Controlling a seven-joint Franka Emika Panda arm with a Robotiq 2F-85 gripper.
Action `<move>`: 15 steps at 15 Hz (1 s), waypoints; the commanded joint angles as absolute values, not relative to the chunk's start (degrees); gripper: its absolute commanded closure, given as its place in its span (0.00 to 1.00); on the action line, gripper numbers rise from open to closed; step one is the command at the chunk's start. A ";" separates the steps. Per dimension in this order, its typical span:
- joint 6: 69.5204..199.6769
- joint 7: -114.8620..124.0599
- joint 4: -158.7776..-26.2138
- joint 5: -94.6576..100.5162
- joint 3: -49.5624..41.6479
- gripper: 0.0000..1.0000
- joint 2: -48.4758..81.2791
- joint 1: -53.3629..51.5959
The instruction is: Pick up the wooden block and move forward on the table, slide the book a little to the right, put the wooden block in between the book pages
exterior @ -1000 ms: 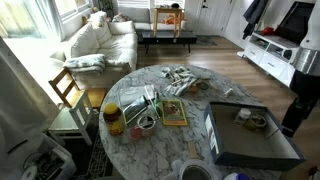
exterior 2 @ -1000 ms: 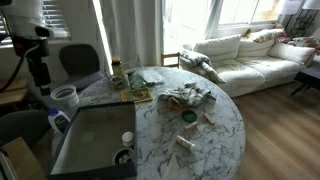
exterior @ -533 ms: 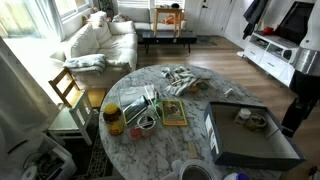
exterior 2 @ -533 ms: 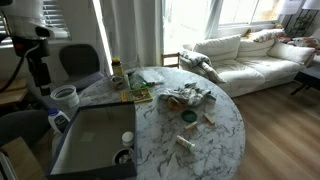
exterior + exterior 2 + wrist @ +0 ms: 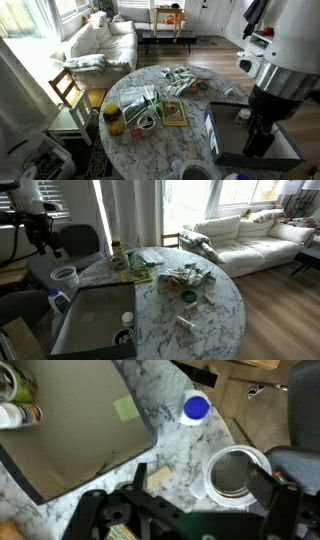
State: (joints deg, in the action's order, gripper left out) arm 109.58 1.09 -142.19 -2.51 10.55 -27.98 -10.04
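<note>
The olive-yellow book lies flat near the middle of the round marble table; it also shows in an exterior view. In the wrist view a small tan wooden block lies on the marble by the corner of the grey tray. My gripper is open and empty, hovering above the table edge, with the block between its fingers' lines but well below them. In both exterior views the gripper hangs at the tray side of the table, far from the book.
A white cup and a blue-capped bottle stand beside the tray. Crumpled cloth, a jar, a bowl and a pale stick-like piece lie on the table. A wooden chair stands beside it.
The arm has swung into one exterior view, over the tray side of the table, and has turned in the other. Nothing on the table has moved.
</note>
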 commanded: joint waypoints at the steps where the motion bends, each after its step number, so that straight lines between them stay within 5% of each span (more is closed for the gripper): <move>1: 114.80 -1.22 -134.51 -3.08 14.82 0.00 -17.26 -14.86; 9: 127.29 -13.71 -124.94 -3.23 20.52 0.00 1.31 -21.09; 15: 126.75 -12.57 -125.00 -2.70 20.64 0.00 1.10 -20.79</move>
State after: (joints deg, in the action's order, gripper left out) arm 126.86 -12.61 -125.13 -2.73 20.53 1.05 -20.88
